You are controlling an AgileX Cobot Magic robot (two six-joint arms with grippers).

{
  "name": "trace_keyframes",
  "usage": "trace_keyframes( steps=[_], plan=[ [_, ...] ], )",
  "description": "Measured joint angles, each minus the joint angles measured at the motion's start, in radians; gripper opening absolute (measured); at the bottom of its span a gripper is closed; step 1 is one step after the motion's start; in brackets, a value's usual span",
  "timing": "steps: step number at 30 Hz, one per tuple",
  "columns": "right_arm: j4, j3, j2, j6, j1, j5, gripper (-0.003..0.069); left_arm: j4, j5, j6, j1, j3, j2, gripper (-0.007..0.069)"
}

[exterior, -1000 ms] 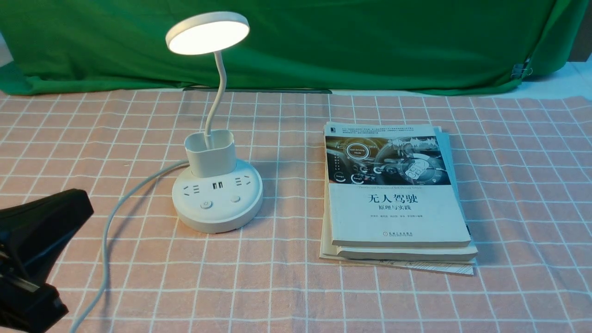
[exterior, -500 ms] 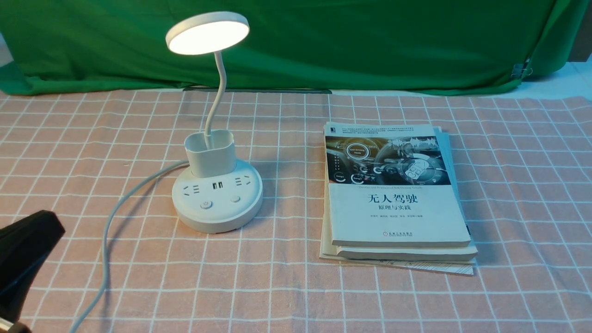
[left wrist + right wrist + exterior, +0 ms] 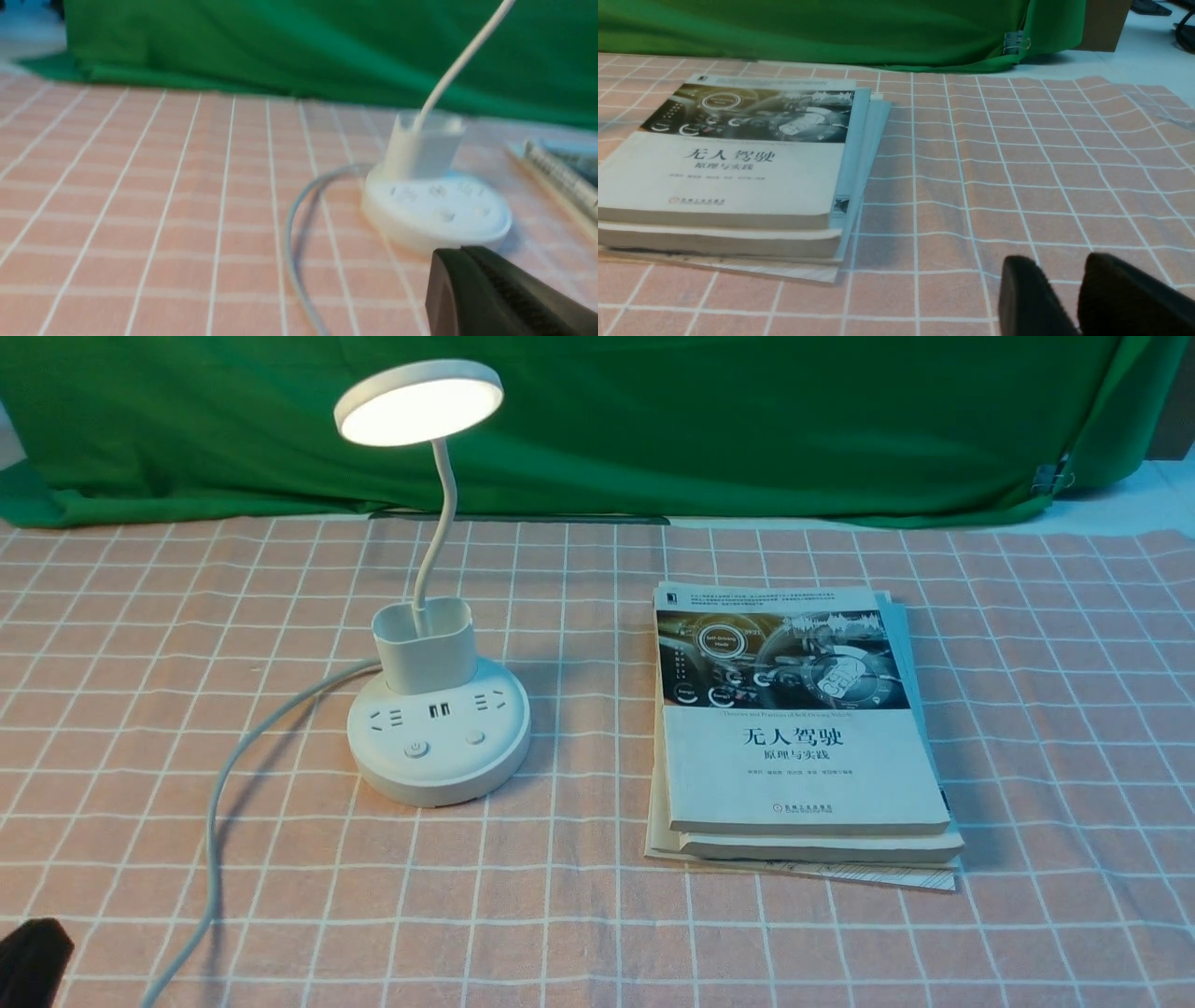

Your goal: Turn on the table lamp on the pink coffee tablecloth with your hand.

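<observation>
Front view: left gripper [image 3: 457, 254] has drawn back toward the near left corner; a second ago much of its dark body showed left of the cord, now only a blunt black tip remains in frame. Table lamp [image 3: 439, 775] unchanged, lit as before, standing upright on the left half of the pink coffee tablecloth [image 3: 597, 915], its disc head [image 3: 420, 406] glowing, well apart from the gripper. Grey cord [image 3: 213, 859] keeps its curve from behind the base to the near edge. Stack of books [image 3: 803, 765] likewise unmoved, to the right of the lamp, dark picture on the top cover. Green backdrop cloth [image 3: 597, 429] hangs behind, same folds.

Left gripper's jaws: narrow, brought together, nothing seen between them (wrist picture soft, bodies running out of frame). Right gripper [image 3: 1057, 261] out of the front view; its own wrist view gives two blurred dark fingertips, slightly parted, nothing between, over the gridded cloth and apart from the books. Lamp's head cut off in the left wrist view, only stem, cup and base showing; sockets and buttons smeared there. Small print on the top book too fine to read; far end of the cord beyond the frame
</observation>
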Motion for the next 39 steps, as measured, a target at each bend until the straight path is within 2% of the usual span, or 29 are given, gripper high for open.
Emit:
trace_keyframes(
  steps=[9, 16, 39],
  plan=[
    [0.0, 0.0, 0.0, 0.0, 0.0, 0.0, 0.0237, 0.045, 0.025, 0.04, 0.002, 0.0, -0.002, 0.0002],
    [0.0, 0.0, 0.0, 0.0, 0.0, 0.001, 0.0237, 0.049, 0.026, -0.031, 0.019, 0.0, -0.003, 0.0002],
    [0.0, 0.0, 0.0, 0.0, 0.0, 0.0, 0.0237, 0.049, 0.014, -0.005, 0.036, 0.0, -0.003, 0.0002]
  ],
)
